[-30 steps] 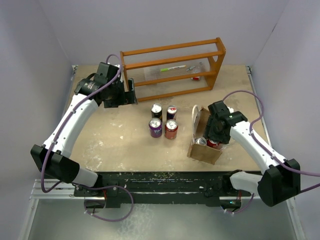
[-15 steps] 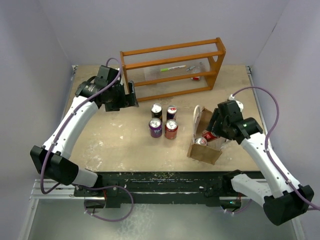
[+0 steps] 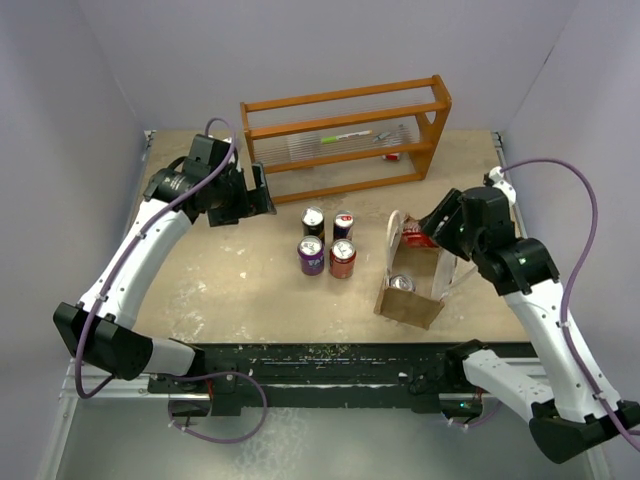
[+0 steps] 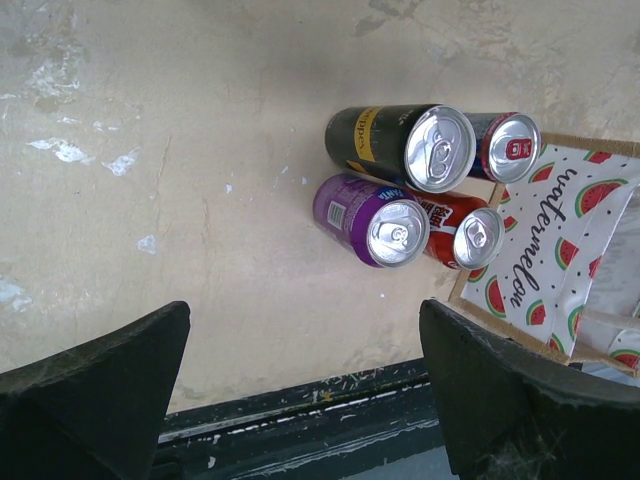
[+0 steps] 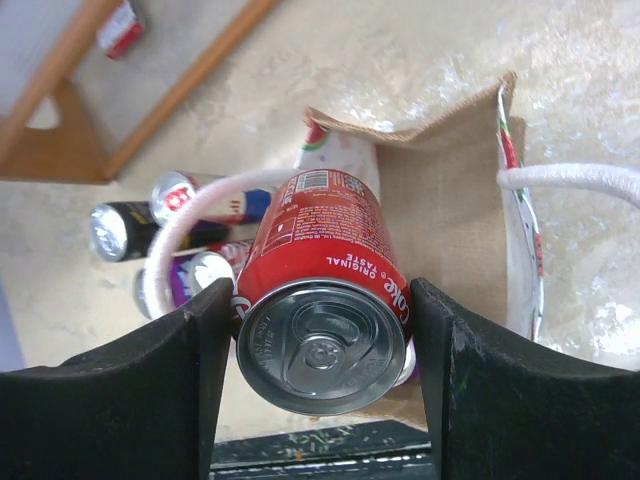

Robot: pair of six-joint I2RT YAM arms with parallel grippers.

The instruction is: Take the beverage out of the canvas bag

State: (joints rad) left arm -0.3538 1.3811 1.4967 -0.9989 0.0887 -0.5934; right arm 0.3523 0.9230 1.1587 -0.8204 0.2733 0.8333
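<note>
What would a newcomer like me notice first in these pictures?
Most striking is the red cola can gripped between the right arm's fingers, raised over the open canvas bag at the right. One silver-topped can sits inside the bag. In the middle, four cans stand in a tight cluster in front of an orange wooden rack.

The red can [image 5: 325,235] is glossy metal, lid brushed silver. The canvas bag [image 5: 440,200] is coarse woven cloth with white cord handles [image 5: 570,180]. The bench [image 3: 230,270] looks matt, scuffed; the rack [image 3: 438,125] smooth wood.
</note>
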